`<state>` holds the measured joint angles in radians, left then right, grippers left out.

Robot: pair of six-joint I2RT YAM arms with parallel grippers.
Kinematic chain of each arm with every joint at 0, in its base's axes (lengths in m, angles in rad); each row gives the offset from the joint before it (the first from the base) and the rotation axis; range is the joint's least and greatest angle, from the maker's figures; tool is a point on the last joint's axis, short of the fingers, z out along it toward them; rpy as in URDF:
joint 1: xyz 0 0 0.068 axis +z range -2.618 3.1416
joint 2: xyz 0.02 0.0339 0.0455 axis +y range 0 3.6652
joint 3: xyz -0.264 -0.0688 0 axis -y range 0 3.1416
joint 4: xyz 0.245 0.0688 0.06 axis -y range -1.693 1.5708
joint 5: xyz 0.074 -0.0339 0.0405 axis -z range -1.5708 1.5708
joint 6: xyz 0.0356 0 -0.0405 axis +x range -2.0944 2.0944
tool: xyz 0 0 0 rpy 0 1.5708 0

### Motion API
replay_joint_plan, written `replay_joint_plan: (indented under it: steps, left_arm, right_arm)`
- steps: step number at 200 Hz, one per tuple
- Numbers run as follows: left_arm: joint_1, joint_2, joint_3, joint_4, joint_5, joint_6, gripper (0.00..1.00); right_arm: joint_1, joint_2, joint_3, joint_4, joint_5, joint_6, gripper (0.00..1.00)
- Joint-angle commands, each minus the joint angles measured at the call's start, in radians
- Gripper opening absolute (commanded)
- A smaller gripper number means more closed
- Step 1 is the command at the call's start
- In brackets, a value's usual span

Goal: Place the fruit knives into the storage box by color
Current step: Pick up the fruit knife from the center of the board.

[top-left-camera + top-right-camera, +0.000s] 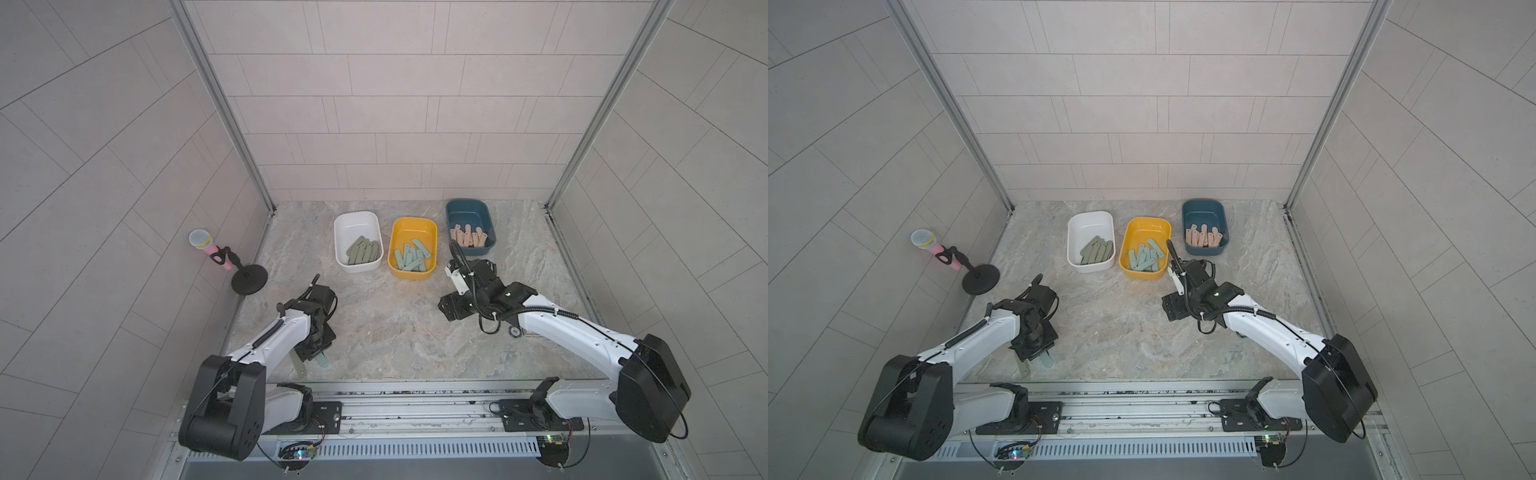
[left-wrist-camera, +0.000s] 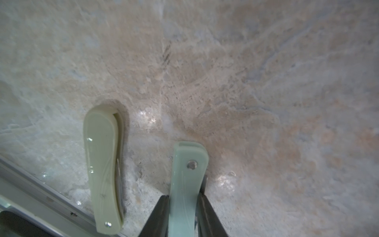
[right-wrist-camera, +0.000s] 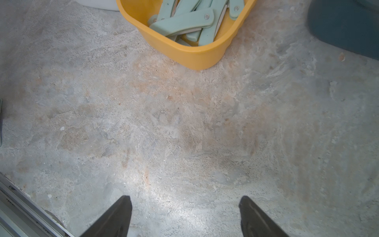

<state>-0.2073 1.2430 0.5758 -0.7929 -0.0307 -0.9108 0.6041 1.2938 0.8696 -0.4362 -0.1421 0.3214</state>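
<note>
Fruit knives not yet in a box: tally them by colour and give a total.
Olive-green knife: 1, flat on the table
Light teal knife: 1, gripped in the left hand
Peach-pink: 0
Total: 2

Three boxes stand in a row near the worktop's (image 1: 395, 332) back edge: left box (image 1: 341, 232), middle box (image 1: 432, 232), right box (image 1: 467, 205), with fruit knives (image 1: 363, 251) in each. Toward the front-left corner, the left loose knife (image 1: 299, 368) is just beside the right loose knife (image 1: 323, 362).
</note>
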Motion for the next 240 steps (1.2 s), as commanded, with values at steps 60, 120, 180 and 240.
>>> replay_joint_plan:
  steps: [60, 120, 180, 240]
  left_arm:
    - [-0.051, 0.081, -0.033, 0.092, 0.063, -0.024, 0.42]
    - [-0.077, 0.112, -0.005, 0.115, 0.077, -0.011, 0.21]
    - [-0.14, 0.147, 0.148, 0.115, 0.136, 0.047, 0.0]
    - [-0.342, 0.571, 0.905, -0.018, 0.162, 0.308, 0.0]
  right_arm:
    - [0.002, -0.025, 0.025, -0.03, 0.016, -0.01, 0.85]
    - [0.002, -0.035, 0.024, -0.034, 0.022, -0.007, 0.85]
    - [-0.003, -0.053, 0.008, -0.034, 0.033, 0.02, 0.85]
    - [-0.044, -0.074, -0.012, -0.019, 0.055, 0.041, 0.85]
